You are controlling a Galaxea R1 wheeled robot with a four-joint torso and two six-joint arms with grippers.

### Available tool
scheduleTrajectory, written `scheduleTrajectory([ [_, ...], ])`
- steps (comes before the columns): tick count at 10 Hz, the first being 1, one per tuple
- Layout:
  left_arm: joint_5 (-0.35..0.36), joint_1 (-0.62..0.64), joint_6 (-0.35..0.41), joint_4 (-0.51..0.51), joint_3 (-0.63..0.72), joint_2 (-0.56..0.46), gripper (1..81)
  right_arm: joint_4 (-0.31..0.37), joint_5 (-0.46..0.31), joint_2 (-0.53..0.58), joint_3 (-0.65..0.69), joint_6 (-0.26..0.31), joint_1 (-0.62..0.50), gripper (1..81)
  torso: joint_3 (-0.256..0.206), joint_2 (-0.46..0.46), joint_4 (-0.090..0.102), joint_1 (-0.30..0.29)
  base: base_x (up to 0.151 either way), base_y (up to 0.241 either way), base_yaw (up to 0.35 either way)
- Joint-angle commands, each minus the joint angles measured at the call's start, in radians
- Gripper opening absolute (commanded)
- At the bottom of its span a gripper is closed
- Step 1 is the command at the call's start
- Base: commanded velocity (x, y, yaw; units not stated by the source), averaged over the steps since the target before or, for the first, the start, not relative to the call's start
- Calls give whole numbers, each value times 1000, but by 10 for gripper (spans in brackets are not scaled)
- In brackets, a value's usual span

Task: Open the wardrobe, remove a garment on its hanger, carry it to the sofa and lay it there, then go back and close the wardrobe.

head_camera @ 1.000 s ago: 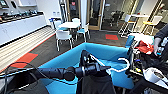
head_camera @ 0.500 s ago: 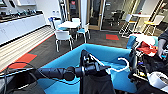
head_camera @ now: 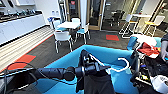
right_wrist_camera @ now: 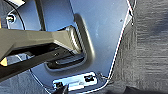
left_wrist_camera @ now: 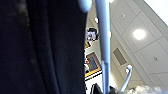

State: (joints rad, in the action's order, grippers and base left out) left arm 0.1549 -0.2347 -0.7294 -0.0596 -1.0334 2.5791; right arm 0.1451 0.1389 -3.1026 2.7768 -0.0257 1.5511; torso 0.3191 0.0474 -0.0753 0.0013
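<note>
- Since a second ago, the sofa [head_camera: 110, 56] is seen larger; the approach has been continued.
- Garment [head_camera: 98, 83] on hanger [head_camera: 120, 68] is held over the seat, not yet laid.
- Left gripper [head_camera: 93, 67]: clamped on the hanger, judged. Right: closure cannot be told.

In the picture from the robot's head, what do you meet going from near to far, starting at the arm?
Left gripper with the black garment and white hanger → blue sofa → white table with chairs → doorway.
</note>
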Motion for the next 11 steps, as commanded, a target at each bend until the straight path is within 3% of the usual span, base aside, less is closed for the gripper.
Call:
scheduleTrajectory([
  [1,22,143,18,-29,47,3,10,-4,-68,-4,-4,3,-4,811,0,0,0,0,0,0,0],
  [6,20,157,15,-26,-73,121,10,-2,-70,-4,-4,3,-7,811,0,-1,0,0,0,0,0],
  [10,18,172,13,-26,-82,119,10,-1,-70,-3,-4,1,-12,811,0,-1,0,0,0,0,0],
  [11,18,172,13,-23,-91,119,10,-2,-70,-3,-4,1,-10,811,92,-1,0,0,0,0,0],
])
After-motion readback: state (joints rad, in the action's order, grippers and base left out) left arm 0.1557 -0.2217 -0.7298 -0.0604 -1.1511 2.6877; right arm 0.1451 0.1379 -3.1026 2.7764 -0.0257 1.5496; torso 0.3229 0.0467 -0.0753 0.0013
